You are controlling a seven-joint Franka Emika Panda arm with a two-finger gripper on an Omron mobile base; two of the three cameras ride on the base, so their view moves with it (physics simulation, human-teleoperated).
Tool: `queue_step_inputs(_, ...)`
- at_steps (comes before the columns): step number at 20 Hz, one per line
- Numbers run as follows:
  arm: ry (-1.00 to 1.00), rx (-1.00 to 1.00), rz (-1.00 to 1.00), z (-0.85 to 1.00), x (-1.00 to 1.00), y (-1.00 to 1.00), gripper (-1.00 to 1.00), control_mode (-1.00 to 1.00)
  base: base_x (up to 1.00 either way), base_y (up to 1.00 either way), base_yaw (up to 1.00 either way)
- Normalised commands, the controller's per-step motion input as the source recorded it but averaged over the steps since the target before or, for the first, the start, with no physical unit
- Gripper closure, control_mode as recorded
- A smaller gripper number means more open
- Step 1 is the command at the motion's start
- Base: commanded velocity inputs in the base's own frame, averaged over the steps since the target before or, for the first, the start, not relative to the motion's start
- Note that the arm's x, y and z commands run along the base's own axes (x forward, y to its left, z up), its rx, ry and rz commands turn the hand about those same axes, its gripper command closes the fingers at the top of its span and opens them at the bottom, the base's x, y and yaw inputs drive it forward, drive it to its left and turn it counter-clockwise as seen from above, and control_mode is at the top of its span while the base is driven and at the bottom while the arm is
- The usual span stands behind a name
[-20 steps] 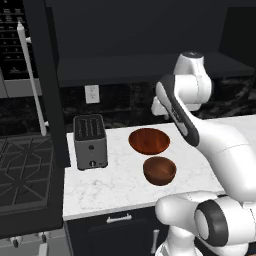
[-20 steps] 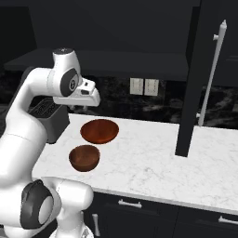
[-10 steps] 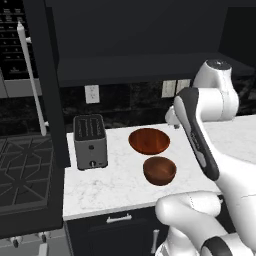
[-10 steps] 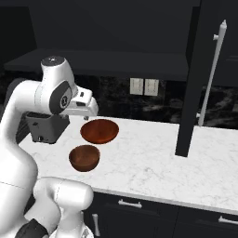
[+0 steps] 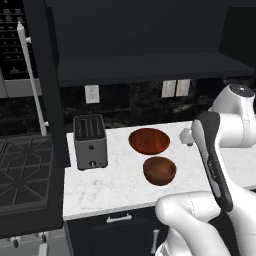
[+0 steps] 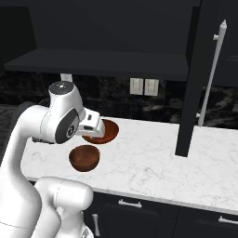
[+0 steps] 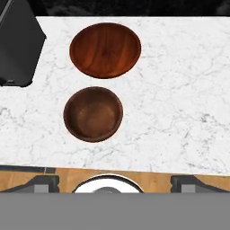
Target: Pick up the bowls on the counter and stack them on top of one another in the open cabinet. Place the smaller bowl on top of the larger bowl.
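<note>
A white robot arm stands at a white marble counter in a dark kitchen, its hand raised above the worktop and looking straight down. The gripper holds nothing; its two dark tips sit far apart at the bottom of the hand view, so the jaws stand wide open. Both bowls rest on the counter, close together but apart: the larger bowl, wide, shallow and reddish, lies nearer the back wall, and the smaller bowl, deeper and darker, sits just in front of it, towards the counter's front edge. Neither has been lifted yet, so the job looks to be at its very start. Since the wide bowl must go underneath, it seems the sensible one to take first: the hand would need to come down over one side of its rim, with one finger inside and one outside, then pinch the thin wall firmly, as the glossy curve may slip. The open cabinet hangs directly above the counter, its dark shelf bare. A grey toaster stands to the left of the bowls, near enough to be brushed on a careless swing, and the cabinet's tall open door with its long white handle hangs down on the right, narrowing the way up.
</note>
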Motion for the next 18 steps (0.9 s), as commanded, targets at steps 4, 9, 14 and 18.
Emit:
queue_step_inputs(4,0.02,0.03,0.0,-0.34,0.25,-0.06,-1.0,-1.0,0.0,0.0,0.0)
queue_step_inputs(9,0.03,0.02,0.0,-0.43,0.48,-0.01,-1.0,-1.0,0.0,0.0,0.0)
queue_step_inputs(14,0.11,0.0,0.0,-0.44,0.53,-0.02,-1.0,-1.0,0.0,0.0,0.0)
queue_step_inputs(18,0.08,0.0,0.0,-0.32,0.32,-0.04,-1.0,-1.0,0.0,0.0,0.0)
